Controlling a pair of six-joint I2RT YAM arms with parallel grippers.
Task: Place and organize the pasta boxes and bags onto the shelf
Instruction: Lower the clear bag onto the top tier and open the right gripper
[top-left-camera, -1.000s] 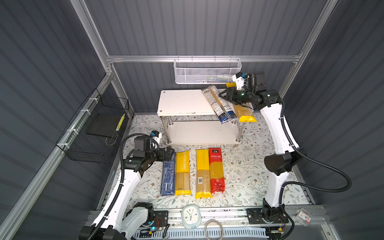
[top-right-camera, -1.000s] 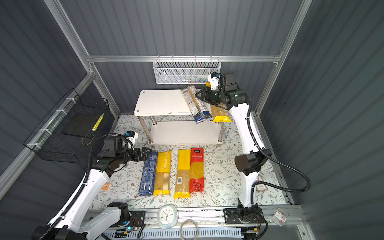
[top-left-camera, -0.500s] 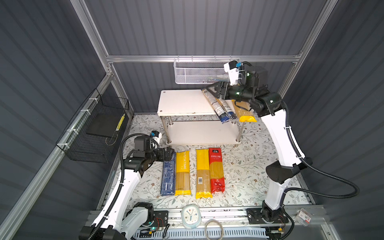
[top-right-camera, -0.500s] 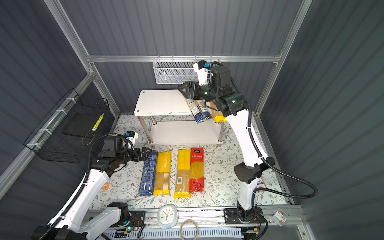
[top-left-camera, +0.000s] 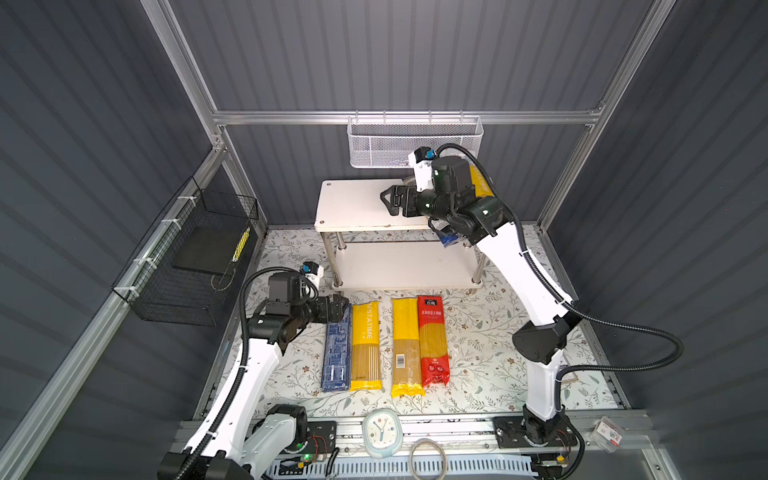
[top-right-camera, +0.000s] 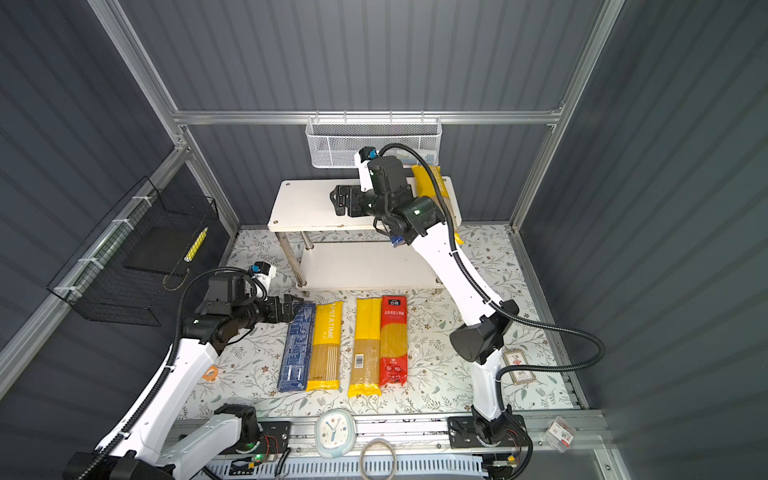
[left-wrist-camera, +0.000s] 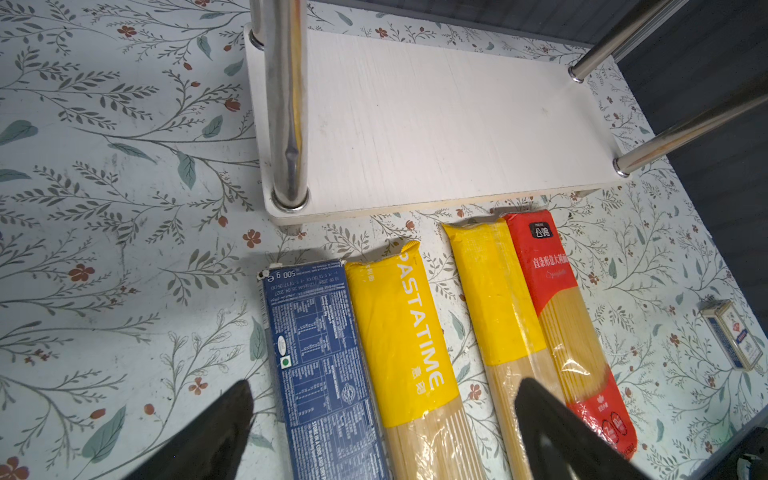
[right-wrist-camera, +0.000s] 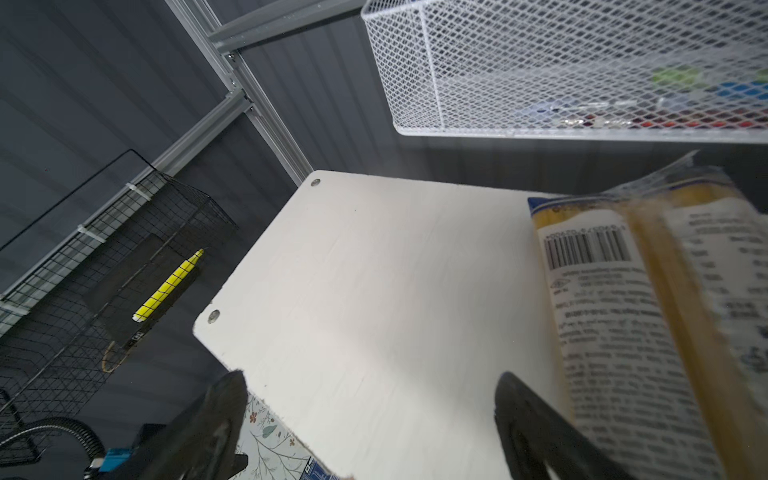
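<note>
- While the right gripper (top-left-camera: 388, 203) (top-right-camera: 338, 201) (right-wrist-camera: 374, 395) is hovering over the shelf (top-left-camera: 353, 203) (top-right-camera: 303, 203) (right-wrist-camera: 395, 291), approx mid top board, its jaws are gaping wide w/ nothing btwn them: released.
- The clear bag (right-wrist-camera: 615, 311) is lying on the top board just beside that gripper, toward the board's R end. Its dark-blue end (top-left-camera: 449, 240) (top-right-camera: 397, 241) is poking past the front edge under the arm in both top views.
- One yellow bag (top-left-camera: 480, 183) (top-right-camera: 432, 183) is also resting on the top board, at the far R end. It's partly hidden by the arm, and its near end is hanging over the front edge.
- The lower board (left-wrist-camera: 436, 124) is sitting bare.
- The left gripper (top-left-camera: 340, 307) (top-right-camera: 293, 305) (left-wrist-camera: 384, 411) is hanging low at the far end of the blue carton (top-left-camera: 336, 353) (top-right-camera: 297, 345) (left-wrist-camera: 320, 365), fingers spread wide, gripping nothing. In the left wrist view the carton and the bag next to it are both showing btwn the fingers. It's not touching either.
- Four packs are lying flat on the floral mat in front of the shelf, lengthwise, in two pairs w/ a gap btwn.
- L pair: the blue carton touching the PASTATIME bag (top-left-camera: 365, 345) (top-right-camera: 326, 345) (left-wrist-camera: 407, 332).
- R pair: a plain yellow bag (top-left-camera: 405, 345) (top-right-camera: 365, 345) (left-wrist-camera: 498, 299) touching the red bag (top-left-camera: 432, 340) (top-right-camera: 392, 336) (left-wrist-camera: 557, 291).
</note>
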